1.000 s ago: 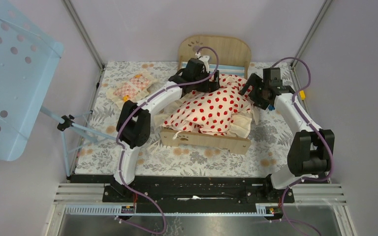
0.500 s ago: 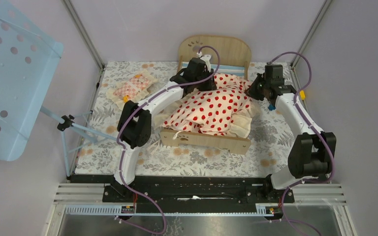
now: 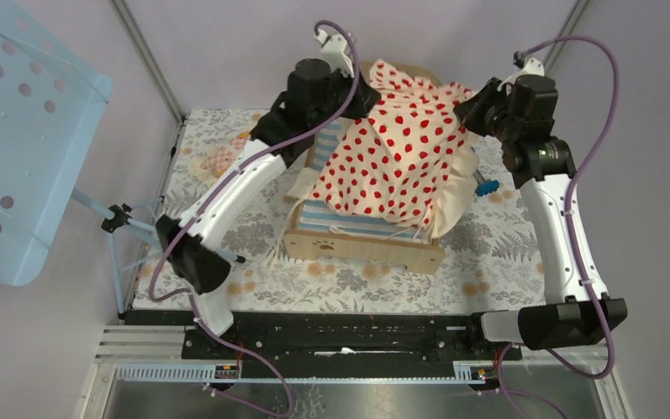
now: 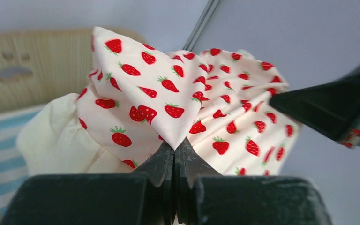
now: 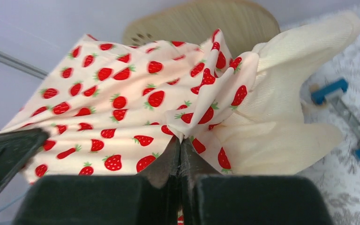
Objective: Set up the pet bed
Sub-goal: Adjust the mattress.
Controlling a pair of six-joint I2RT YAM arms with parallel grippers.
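Over the pet bed (image 3: 362, 249), both closed end effectors (image 4: 174, 143) (image 5: 180, 140) pinch the blanket (image 3: 393, 148).

This looks like a robotics lab test cell rather than a home. Plain pale walls (image 3: 227, 44) and aluminium corner posts (image 3: 146, 59) box in a table spread with a floral cloth (image 3: 358, 279), while the left arm (image 3: 227, 188) and the right arm (image 3: 554, 227), white and black and trailing purple cables, are bolted to a black mounting rail (image 3: 340, 332) along the bottom of the frame. A perforated light-blue panel (image 3: 17, 148) on a tripod, possibly a music stand, fills the upper left, and the small wooden pet bed (image 3: 362, 249) at centre reads as a staged prop.
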